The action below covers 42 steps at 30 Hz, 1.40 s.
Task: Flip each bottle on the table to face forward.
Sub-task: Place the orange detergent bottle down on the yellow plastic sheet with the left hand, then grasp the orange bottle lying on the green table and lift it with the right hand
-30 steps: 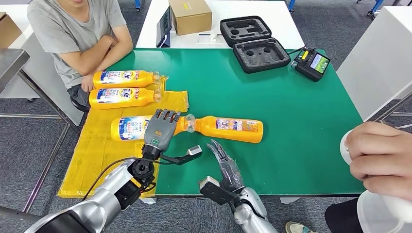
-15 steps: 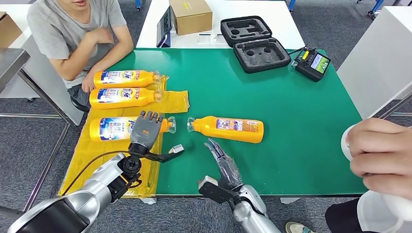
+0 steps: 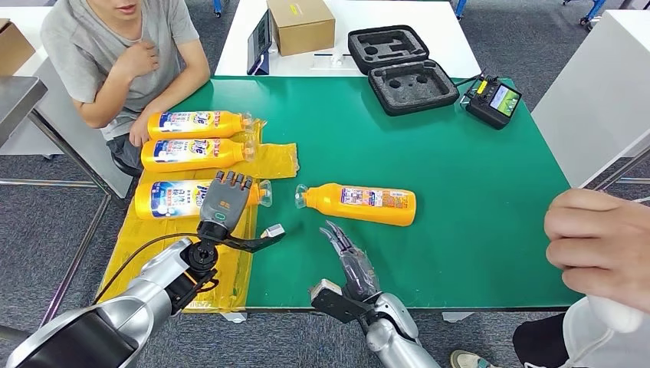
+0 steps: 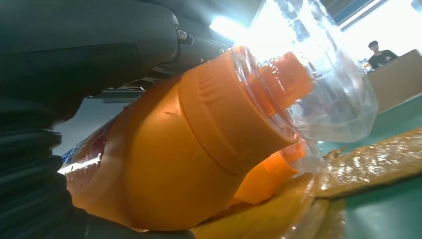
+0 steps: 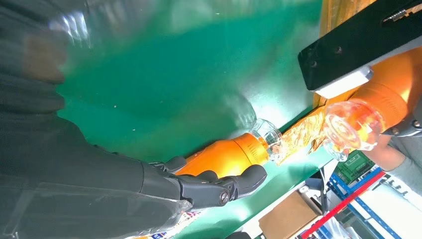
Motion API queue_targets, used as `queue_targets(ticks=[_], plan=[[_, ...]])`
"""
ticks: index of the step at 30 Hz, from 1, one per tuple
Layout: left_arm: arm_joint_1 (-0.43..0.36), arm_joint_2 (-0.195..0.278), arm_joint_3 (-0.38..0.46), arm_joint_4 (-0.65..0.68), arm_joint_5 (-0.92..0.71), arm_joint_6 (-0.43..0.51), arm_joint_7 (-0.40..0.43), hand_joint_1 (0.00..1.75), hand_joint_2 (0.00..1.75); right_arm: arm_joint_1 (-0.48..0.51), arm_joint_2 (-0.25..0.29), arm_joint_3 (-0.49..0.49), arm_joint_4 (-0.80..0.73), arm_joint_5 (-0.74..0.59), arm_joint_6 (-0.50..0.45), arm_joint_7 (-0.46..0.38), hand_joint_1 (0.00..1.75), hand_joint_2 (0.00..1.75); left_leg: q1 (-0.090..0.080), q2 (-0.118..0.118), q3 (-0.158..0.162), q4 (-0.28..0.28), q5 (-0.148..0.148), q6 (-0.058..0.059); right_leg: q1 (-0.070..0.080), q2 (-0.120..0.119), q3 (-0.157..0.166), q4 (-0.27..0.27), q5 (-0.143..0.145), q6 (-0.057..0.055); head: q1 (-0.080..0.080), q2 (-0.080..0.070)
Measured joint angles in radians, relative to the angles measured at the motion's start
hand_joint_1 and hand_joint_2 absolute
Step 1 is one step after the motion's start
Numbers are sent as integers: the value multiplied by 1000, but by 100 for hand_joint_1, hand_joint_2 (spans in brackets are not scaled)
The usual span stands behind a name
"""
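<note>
Left hand (image 3: 224, 202) grips third bottle (image 3: 170, 198), has carried it left over yellow sheet (image 3: 138, 253), still in the air. Right hand (image 3: 351, 259) open, hovering near last bottle (image 3: 360, 204) mid-tabletop (image 3: 460, 192) — likely next.

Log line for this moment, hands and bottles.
left hand: grips third bottle above yellow sheet | right hand: open, near fourth bottle on green table | two bottles lie at back
</note>
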Motion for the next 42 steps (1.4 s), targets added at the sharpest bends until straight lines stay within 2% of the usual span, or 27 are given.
queue_targets(ticks=[4, 8, 10, 17, 18, 19, 22, 23, 24, 42], plan=[[2, -1, 5, 1, 2, 3, -17, 175, 175, -2, 0, 1, 2, -1, 0, -1, 0, 175, 0, 0, 0, 0, 0, 0, 0, 0, 0, 0, 0, 0, 0, 0], [33, -19, 85, 6, 54, 15, -159, 175, 175, -14, 0, 9, 20, -15, -3, -12, 0, 175, 0, 0, 0, 0, 0, 0, 0, 0, 0, 0, 0, 0, 0, 0], [41, -24, 118, 6, 84, 13, -198, 175, 175, -18, 0, 14, 27, -21, -4, -13, 0, 175, 0, 0, 0, 0, 0, 0, 0, 0, 0, 0, 0, 0, 0, 0], [54, -26, 188, 11, 123, -4, -242, 175, 175, -27, 0, 32, 42, -43, -6, -13, 0, 175, 0, 0, 0, 0, 0, 0, 0, 0, 0, 0, 0, 0, 0, 0], [54, -26, 197, 12, 124, -6, -244, 170, 175, -28, 0, 35, 44, -46, -6, -13, 0, 175, 0, 0, 0, 0, 0, 0, 0, 0, 0, 0, 0, 0, 0, 0], [54, -26, 204, 13, 124, -6, -244, 155, 175, -30, 0, 39, 46, -50, -6, -13, 0, 175, 0, 0, 0, 0, 0, 0, 0, 0, 0, 0, 0, 0, 0, 0], [55, -26, 222, 17, 112, -7, -232, 34, 175, -35, 0, 46, 52, -58, -7, -13, 0, 175, 0, 0, 0, 0, 0, 0, 0, 0, 0, 0, 0, 0, 0, 0], [55, -26, 226, 19, 106, -7, -227, 6, 175, -36, 0, 48, 53, -59, -8, -13, 0, 175, 0, 0, 0, 0, 0, 0, 0, 0, 0, 0, 0, 0, 0, 0], [55, -26, 230, 20, 100, -7, -222, 2, 175, -38, 0, 51, 55, -60, -8, -13, 0, 175, 0, 0, 0, 0, 0, 0, 0, 0, 0, 0, 0, 0, 0, 0], [56, -26, 258, 22, 80, -9, -204, 0, 175, -43, 0, 67, 64, -60, -12, -13, 0, 175, 0, 0, 0, 0, 0, 0, 0, 0, 0, 0, 0, 0, 0, 0]])
